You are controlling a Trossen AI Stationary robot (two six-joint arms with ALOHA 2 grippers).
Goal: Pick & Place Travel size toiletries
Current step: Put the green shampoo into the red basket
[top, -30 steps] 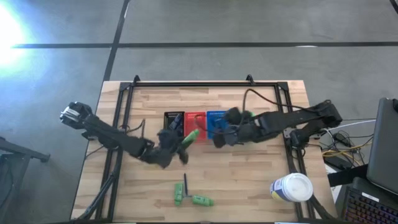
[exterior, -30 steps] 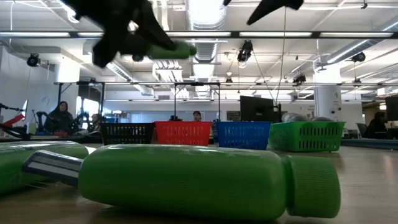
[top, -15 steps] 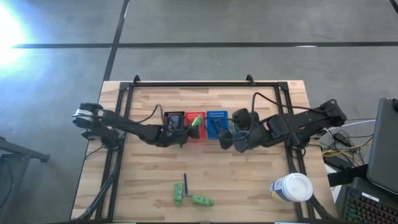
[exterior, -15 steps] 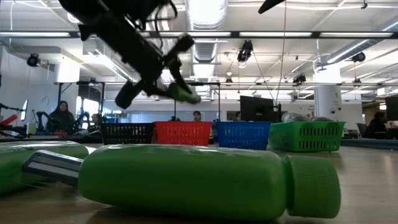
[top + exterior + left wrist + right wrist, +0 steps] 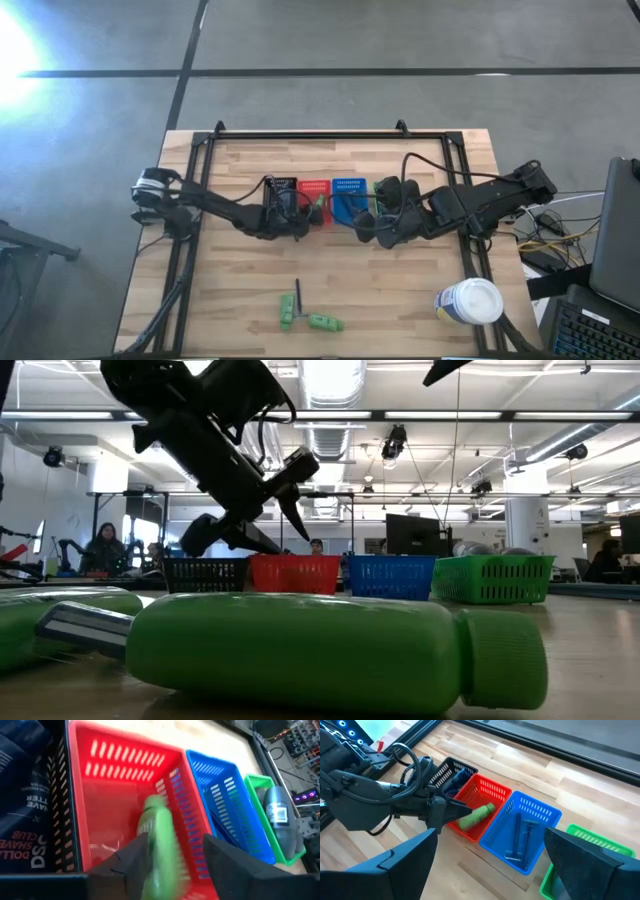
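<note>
A bright green little bottle (image 5: 476, 816) lies slanted in the red basket (image 5: 492, 787), its cap end up at the rim beside the blue basket; it shows blurred in the left wrist view (image 5: 159, 832). My left gripper (image 5: 303, 215) (image 5: 175, 840) (image 5: 265, 520) hangs open just over the red basket's near end, a finger on either side of the bottle. My right gripper (image 5: 368, 228) (image 5: 490, 865) is open above the table in front of the blue basket (image 5: 530, 832). Two more green bottles (image 5: 287, 311) (image 5: 325, 322) and a thin black stick (image 5: 297, 293) lie near the table's near edge.
A black basket (image 5: 30, 810) holds dark blue tubes, the blue basket holds stick-like pieces (image 5: 517, 840), and the green basket (image 5: 265, 805) holds a dark grey oval container (image 5: 277, 812). A large white canister (image 5: 470, 300) stands at the near right corner. People sit in the room beyond.
My left gripper carried the green bottle from mid-table toward the far edge to the red basket, came lower, then opened and let go. The bottle dropped into the red basket. My right gripper drew back slightly toward the table's right.
</note>
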